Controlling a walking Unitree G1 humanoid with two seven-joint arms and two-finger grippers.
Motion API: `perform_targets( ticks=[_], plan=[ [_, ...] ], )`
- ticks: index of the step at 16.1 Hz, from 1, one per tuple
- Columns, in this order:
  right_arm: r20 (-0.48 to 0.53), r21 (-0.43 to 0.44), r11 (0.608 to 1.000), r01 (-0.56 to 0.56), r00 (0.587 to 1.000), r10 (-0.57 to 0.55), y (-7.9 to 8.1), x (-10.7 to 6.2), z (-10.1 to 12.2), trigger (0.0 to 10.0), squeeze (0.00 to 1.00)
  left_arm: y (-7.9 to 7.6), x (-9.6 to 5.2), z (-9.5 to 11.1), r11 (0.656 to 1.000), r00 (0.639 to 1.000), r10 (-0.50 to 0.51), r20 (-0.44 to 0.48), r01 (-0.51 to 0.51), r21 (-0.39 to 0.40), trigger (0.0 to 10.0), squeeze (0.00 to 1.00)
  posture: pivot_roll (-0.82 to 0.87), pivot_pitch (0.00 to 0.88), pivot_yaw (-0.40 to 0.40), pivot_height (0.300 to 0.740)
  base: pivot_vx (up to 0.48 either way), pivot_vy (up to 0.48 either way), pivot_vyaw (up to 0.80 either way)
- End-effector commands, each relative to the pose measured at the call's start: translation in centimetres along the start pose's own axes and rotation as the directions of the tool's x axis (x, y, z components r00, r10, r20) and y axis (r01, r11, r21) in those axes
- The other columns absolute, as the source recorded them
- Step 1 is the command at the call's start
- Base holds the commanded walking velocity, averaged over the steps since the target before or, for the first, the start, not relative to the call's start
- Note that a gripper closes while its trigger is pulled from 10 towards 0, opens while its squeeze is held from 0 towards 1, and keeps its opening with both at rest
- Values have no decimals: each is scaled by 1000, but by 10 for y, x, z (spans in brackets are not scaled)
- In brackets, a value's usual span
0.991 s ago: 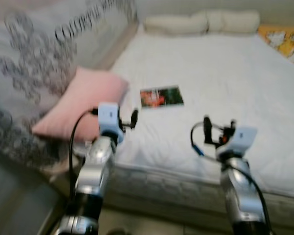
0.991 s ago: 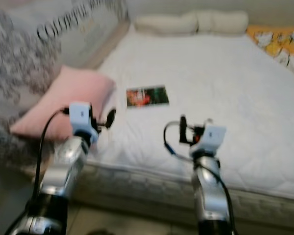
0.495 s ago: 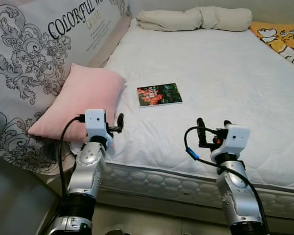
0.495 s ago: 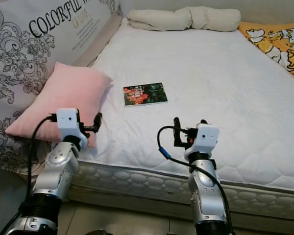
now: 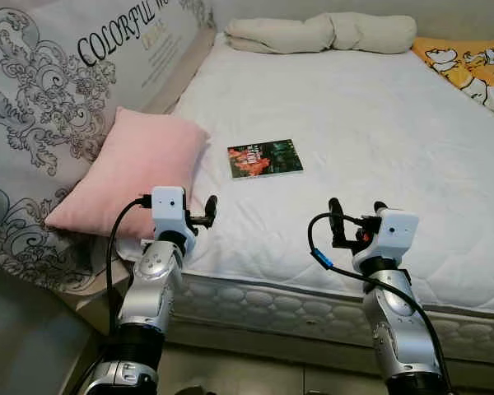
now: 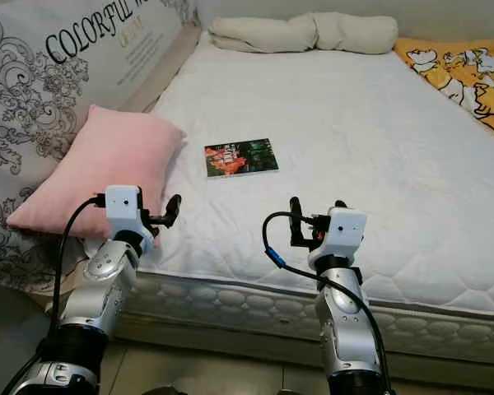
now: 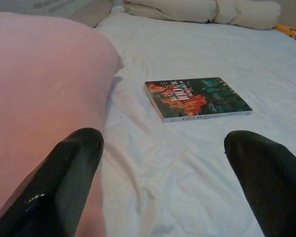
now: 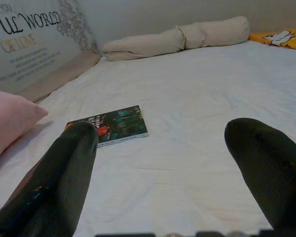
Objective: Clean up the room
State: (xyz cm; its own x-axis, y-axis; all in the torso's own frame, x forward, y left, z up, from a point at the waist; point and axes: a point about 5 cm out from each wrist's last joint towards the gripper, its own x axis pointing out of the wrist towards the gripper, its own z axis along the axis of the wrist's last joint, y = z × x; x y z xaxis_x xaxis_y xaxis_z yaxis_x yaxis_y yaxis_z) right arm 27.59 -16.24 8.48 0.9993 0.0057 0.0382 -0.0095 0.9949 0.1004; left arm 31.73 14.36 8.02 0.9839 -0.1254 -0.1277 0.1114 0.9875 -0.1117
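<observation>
The tidying looks barely begun. A book (image 5: 265,158) lies flat on the white bed (image 5: 379,140), towards its left edge and roughly midway along its length. A pink pillow (image 5: 132,177) sits at the bed's left edge, leaning against a large printed cushion (image 5: 58,90) and apart from the cream rolled bedding (image 5: 321,33) at the head. A yellow patterned blanket (image 5: 469,66) lies at the far right corner.

Both arms are raised over the near edge of the bed, holding nothing. The left gripper (image 7: 163,182) has its fingers wide apart, just beside the pillow and aimed at the book. The right gripper (image 8: 163,168) is likewise spread and empty. Collecting the book and putting the pillow in its place appear still to be done.
</observation>
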Motion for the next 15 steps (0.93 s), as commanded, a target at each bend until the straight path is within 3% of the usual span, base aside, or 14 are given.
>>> perform_targets(
  ticks=[1, 3, 4, 9, 15],
  plan=[
    [20, -3, 1000, -5, 1000, 5, 1, 3, 5, 10000, 0, -4, 4, 5, 1000, 1000, -23, 19, 23, 2, 10000, 1000, -104, 0, 39, 736, 0, 0, 0],
    [9, 2, 1000, -3, 1000, 3, 1, 6, 4, 10000, 0, -5, 5, 7, 1000, 999, -27, 24, 27, 11, 10000, 1000, -103, 0, 37, 736, 0, 0, -784],
    [6, -10, 1000, -4, 1000, 4, 0, 7, 5, 10000, 0, -5, 5, 8, 999, 999, -24, 31, 23, 27, 10000, 0, -101, 0, 36, 736, 0, 0, -744],
    [18, -24, 1000, -18, 1000, 18, 0, 10, 7, 10000, 0, -5, 6, 11, 999, 999, 2, 43, -5, 54, 10000, 0, -97, 0, 36, 736, 0, 0, 0],
    [9, -32, 999, -26, 1000, 27, 1, 12, 4, 10000, 0, -14, 6, 23, 993, 992, -59, 113, 47, 104, 10000, 0, -88, 0, 34, 736, 0, 0, 0]
  ],
)
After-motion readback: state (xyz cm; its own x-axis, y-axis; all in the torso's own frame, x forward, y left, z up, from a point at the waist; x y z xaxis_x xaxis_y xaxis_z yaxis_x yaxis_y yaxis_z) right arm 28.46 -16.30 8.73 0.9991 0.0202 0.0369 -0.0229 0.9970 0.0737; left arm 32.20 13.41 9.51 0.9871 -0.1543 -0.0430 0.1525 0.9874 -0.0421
